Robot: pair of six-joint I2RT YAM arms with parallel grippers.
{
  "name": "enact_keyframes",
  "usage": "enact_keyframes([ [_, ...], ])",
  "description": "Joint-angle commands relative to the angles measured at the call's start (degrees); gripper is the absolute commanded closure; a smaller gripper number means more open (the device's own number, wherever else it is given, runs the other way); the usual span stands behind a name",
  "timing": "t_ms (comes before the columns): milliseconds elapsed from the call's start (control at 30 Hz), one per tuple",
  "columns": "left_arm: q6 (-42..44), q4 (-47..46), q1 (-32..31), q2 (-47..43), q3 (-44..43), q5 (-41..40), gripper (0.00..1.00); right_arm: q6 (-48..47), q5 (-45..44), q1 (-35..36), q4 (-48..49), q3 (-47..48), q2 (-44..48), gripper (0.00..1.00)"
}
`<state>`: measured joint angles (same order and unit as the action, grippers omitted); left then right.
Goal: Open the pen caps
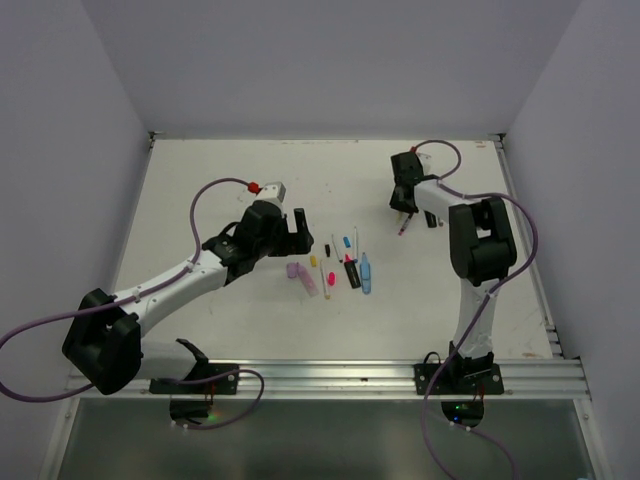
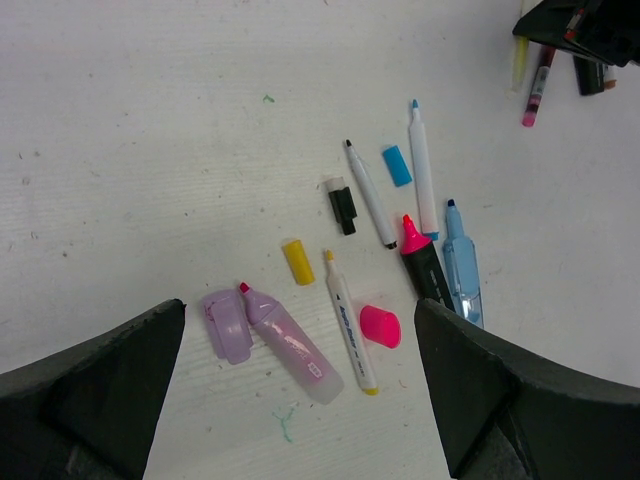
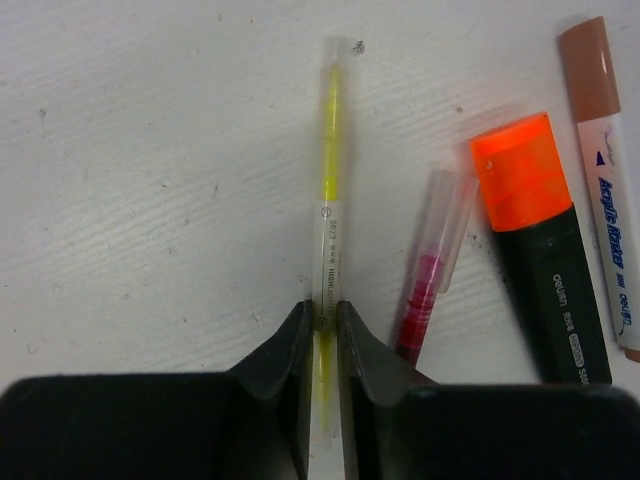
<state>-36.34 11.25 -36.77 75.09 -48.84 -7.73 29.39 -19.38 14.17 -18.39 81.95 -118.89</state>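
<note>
Near the table's (image 1: 200, 180) far right corner, the right pincer (image 3: 322, 318) pinches the thin yellow pen (image 3: 327, 215) by its barrel (clear cap (image 3: 335, 70) at the free end). Grip firmly so the wide-open, empty left pincer (image 2: 300, 335) can pull straight.

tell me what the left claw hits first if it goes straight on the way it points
Likely the bare table top beyond the pens and caps; depth is unclear.
</note>
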Motion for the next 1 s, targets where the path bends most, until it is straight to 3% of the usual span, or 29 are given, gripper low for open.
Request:
enact_keyframes([
  [0, 0.92, -1.75, 0.21, -0.91, 0.24, -0.54, 0.00, -1.78, 6.25, -0.11, 0.98, -0.47, -1.26, 0.92],
  [67, 1.01, -2.80, 0.21, -1.00, 0.15, 0.51, 0.00, -3.54, 8.55, 0.24, 3.36, -1.97, 1.01, 1.00],
  [300, -0.84, -7.20, 2.76, -0.65, -0.55, 9.03, 0.00, -8.90, 18.05, 4.45, 13.19, -9.69, 13.21, 1.00],
  [533, -2.51, -10.19, 5.40, 0.76, -4.94, 15.63, 0.02, -15.14, 22.09, 14.63, 22.33, -20.06, 27.02, 1.00],
  [967, -8.84, -16.16, 5.40, 1.73, -7.85, 12.92, 0.15, -17.26, 25.09, 26.78, 31.66, -32.03, 41.72, 1.00],
])
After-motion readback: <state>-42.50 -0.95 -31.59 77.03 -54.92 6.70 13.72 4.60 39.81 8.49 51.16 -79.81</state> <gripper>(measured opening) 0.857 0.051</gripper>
